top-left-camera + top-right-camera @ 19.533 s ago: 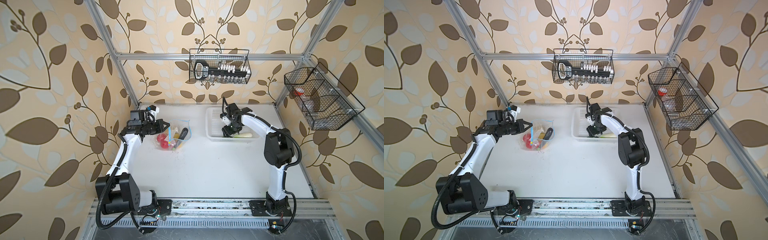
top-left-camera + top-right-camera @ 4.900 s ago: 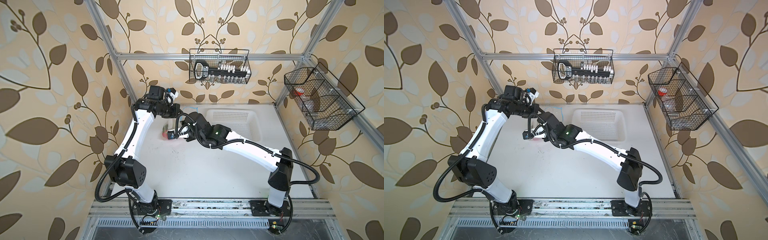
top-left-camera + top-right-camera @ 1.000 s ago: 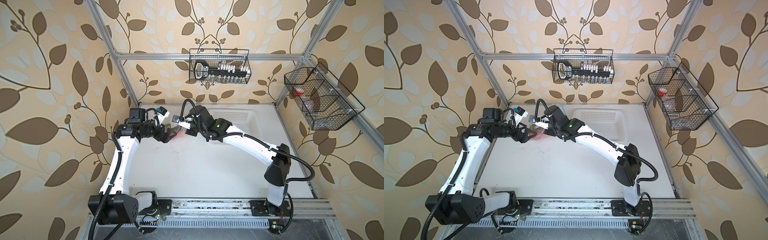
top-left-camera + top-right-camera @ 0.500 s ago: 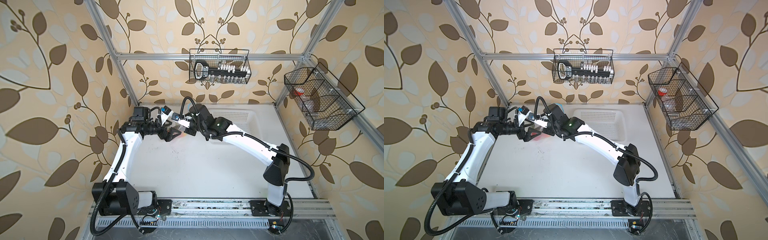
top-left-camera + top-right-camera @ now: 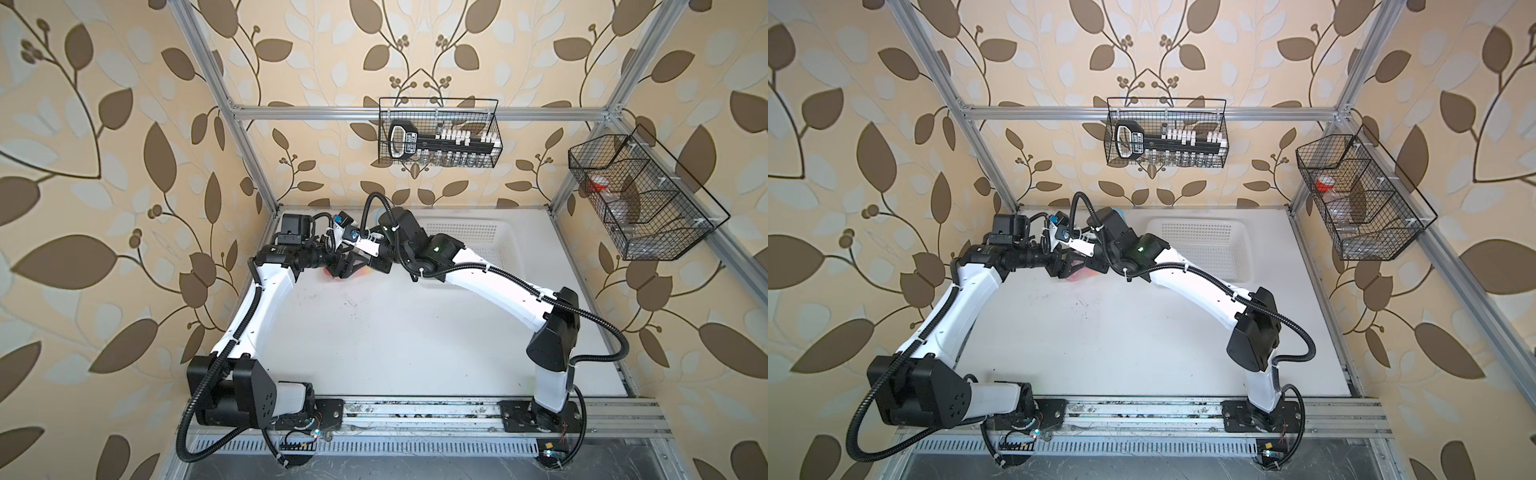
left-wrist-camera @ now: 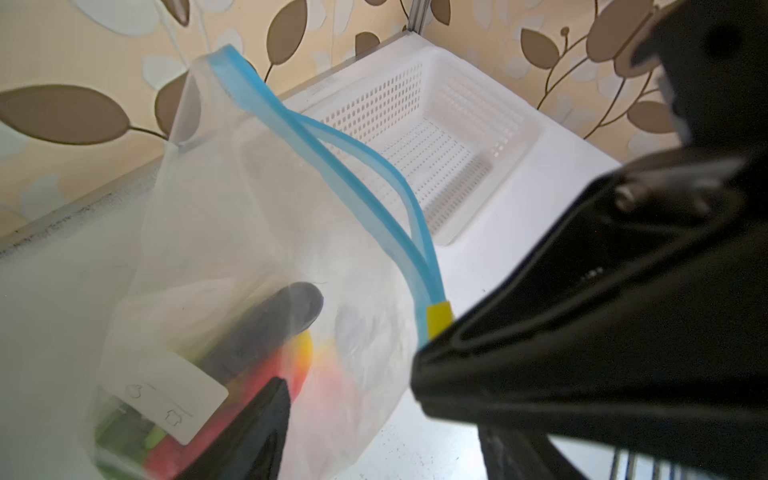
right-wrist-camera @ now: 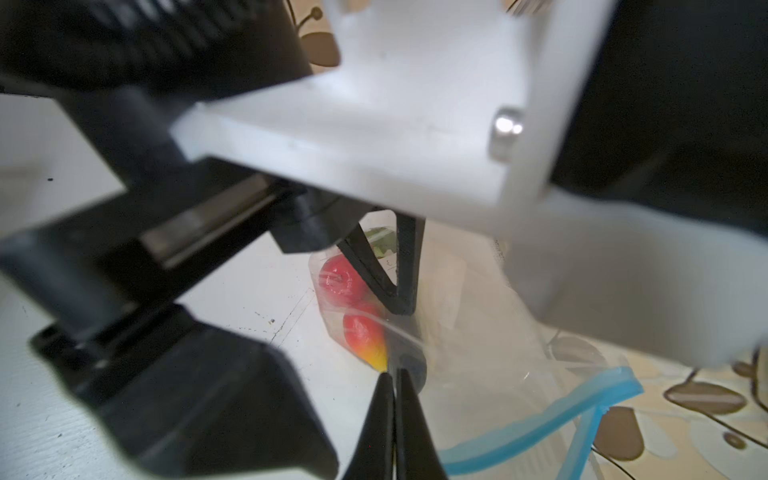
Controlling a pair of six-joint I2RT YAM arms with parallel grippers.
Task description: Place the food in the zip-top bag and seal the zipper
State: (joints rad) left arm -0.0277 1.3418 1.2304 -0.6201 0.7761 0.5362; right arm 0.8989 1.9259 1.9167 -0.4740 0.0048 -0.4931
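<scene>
The zip-top bag (image 6: 249,232) hangs between the left pincer's (image 6: 347,378) parted jaws.

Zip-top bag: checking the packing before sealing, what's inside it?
Through the clear zip-top bag: a dark eggplant, a red tomato, a red-yellow fruit, something green. The white label and the left claw hide the rest.

Two arms: left arm (image 5: 268,301), right arm (image 5: 498,286). One bag (image 6: 249,216), with one tomato (image 7: 338,280), one fruit (image 7: 365,338), one eggplant (image 6: 274,320) showing. One white basket (image 5: 505,245). Two wire baskets: back basket (image 5: 438,133), side basket (image 5: 640,199).
</scene>
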